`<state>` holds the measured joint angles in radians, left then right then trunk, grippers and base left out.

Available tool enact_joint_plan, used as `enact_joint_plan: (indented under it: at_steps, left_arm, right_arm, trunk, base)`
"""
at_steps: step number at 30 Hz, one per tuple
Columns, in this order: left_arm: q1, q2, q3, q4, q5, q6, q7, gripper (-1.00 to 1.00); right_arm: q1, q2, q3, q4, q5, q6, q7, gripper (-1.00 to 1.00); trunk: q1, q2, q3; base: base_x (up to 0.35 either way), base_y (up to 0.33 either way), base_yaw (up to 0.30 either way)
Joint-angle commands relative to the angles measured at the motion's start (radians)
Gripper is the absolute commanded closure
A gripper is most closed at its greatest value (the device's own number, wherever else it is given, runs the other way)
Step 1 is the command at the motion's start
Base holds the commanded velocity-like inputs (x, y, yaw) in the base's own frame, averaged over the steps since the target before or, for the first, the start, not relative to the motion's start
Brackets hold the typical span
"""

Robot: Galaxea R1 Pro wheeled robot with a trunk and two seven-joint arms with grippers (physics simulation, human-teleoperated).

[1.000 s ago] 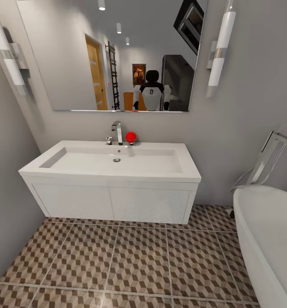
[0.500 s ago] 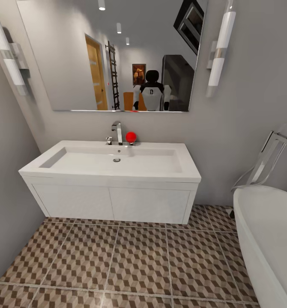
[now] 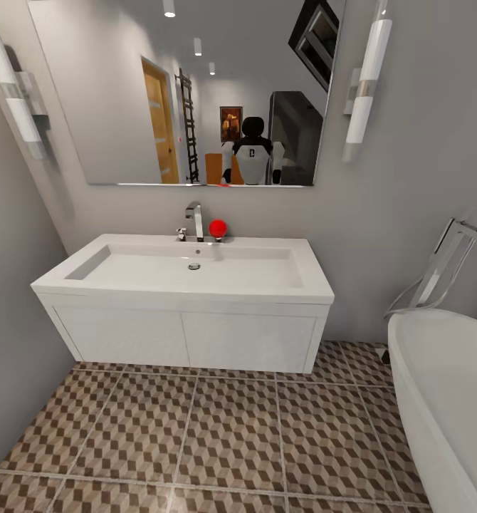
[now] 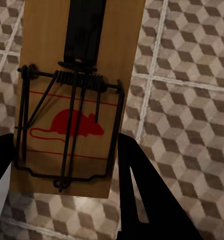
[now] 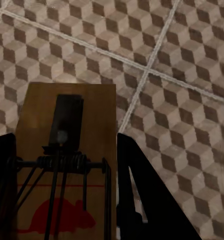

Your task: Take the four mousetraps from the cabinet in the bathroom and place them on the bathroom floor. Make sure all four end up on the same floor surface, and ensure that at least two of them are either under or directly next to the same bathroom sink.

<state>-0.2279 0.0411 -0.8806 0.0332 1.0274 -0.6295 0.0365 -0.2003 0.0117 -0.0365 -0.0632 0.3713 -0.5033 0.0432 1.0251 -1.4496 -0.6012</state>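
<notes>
A mousetrap (image 4: 81, 60), a brown wooden board with dark wire parts and a red mouse print, sits between the dark fingers of my left gripper (image 4: 64, 142), which is shut on it above the cube-patterned bathroom floor (image 4: 192, 100). My right gripper (image 5: 64, 140) is shut on a second mousetrap (image 5: 91, 110) of the same kind, also held over the tiled floor (image 5: 182, 60). In the head view the white box-shaped bathroom sink (image 3: 189, 274) hangs on the wall straight ahead, with a chrome faucet (image 3: 195, 221) and patterned floor (image 3: 231, 434) below it. The cabinet is in view.
A red ball (image 3: 218, 228) rests beside the faucet. The white bathtub (image 3: 445, 385) stands at the right, its rim close to the sink's right end. A grey wall (image 3: 11, 320) closes the left side. A large mirror (image 3: 196, 92) hangs above the sink.
</notes>
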Motion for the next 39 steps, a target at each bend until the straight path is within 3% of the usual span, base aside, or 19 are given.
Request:
enact_joint_plan:
  at_steps: [1,4,7,11,14,15,17,21,28,31,35,39]
  left_arm:
    - [-0.006,0.005,-0.007,0.0,-0.001,-0.003,0.009,1.0]
    - [-0.037,0.025,-0.004,-0.007,-0.001,-0.002,0.011,1.0]
    - [-0.156,0.045,-0.003,-0.022,-0.001,0.054,0.015,1.0]
    - [-0.287,0.053,-0.003,-0.027,-0.001,0.204,0.017,1.0]
    - [-0.369,0.06,-0.003,-0.028,-0.001,0.251,0.017,1.0]
    - [-0.432,0.092,-0.003,-0.045,0.0,0.268,0.012,1.0]
    - [-0.459,0.118,-0.004,-0.08,0.0,0.276,0.009,1.0]
    - [-0.473,0.132,-0.011,-0.098,-0.003,0.276,0.007,1.0]
    - [-0.472,0.136,-0.014,-0.085,-0.004,0.27,0.004,1.0]
    - [-0.471,0.135,-0.015,-0.084,-0.004,0.269,0.001,1.0]
    - [-0.461,0.136,-0.015,-0.069,-0.006,0.253,-0.064,1.0]
    - [-0.458,0.135,-0.015,-0.054,-0.006,0.23,-0.077,1.0]
  right_arm:
    - [-0.021,0.0,-0.003,-0.028,-0.002,-0.001,0.007,1.0]
    - [-0.074,-0.001,-0.005,-0.127,-0.002,0.009,0.005,1.0]
    - [-0.186,0.0,-0.007,-0.255,-0.003,0.118,0.003,1.0]
    - [-0.348,0.0,-0.013,-0.295,-0.005,0.289,-0.003,1.0]
    - [-0.433,-0.001,-0.029,-0.302,-0.006,0.339,-0.012,1.0]
    - [-0.468,-0.001,-0.039,-0.306,-0.005,0.351,-0.014,1.0]
    - [-0.478,-0.001,-0.041,-0.307,-0.005,0.339,-0.015,1.0]
    - [-0.484,0.0,-0.035,-0.281,-0.003,0.289,-0.014,1.0]
    - [-0.485,-0.002,-0.033,-0.211,0.0,0.17,-0.012,1.0]
    - [-0.475,-0.002,-0.034,-0.207,0.0,0.148,-0.01,1.0]
    - [-0.443,-0.002,-0.033,-0.205,0.0,0.127,-0.009,1.0]
    - [-0.431,-0.003,-0.034,-0.205,0.0,0.114,-0.009,1.0]
  trunk:
    - [0.0,0.0,-0.001]
    - [0.0,0.0,-0.001]
    - [0.0,0.0,-0.001]
    - [0.0,0.0,-0.001]
    - [0.0,0.0,-0.001]
    - [0.0,0.0,-0.001]
    - [0.0,0.0,-0.001]
    - [0.0,0.0,-0.001]
    - [0.0,0.0,-0.001]
    - [0.0,0.0,-0.001]
    - [0.0,0.0,-0.001]
    - [0.0,0.0,-0.001]
  base:
    - [0.0,0.0,0.0]
    - [0.0,0.0,0.0]
    - [0.0,0.0,0.0]
    - [0.0,0.0,0.0]
    - [0.0,0.0,0.0]
    - [0.0,0.0,0.0]
    - [0.0,0.0,0.0]
    - [0.0,0.0,0.0]
    - [0.0,0.0,0.0]
    - [0.0,0.0,0.0]
    - [0.0,0.0,0.0]
    - [0.0,0.0,0.0]
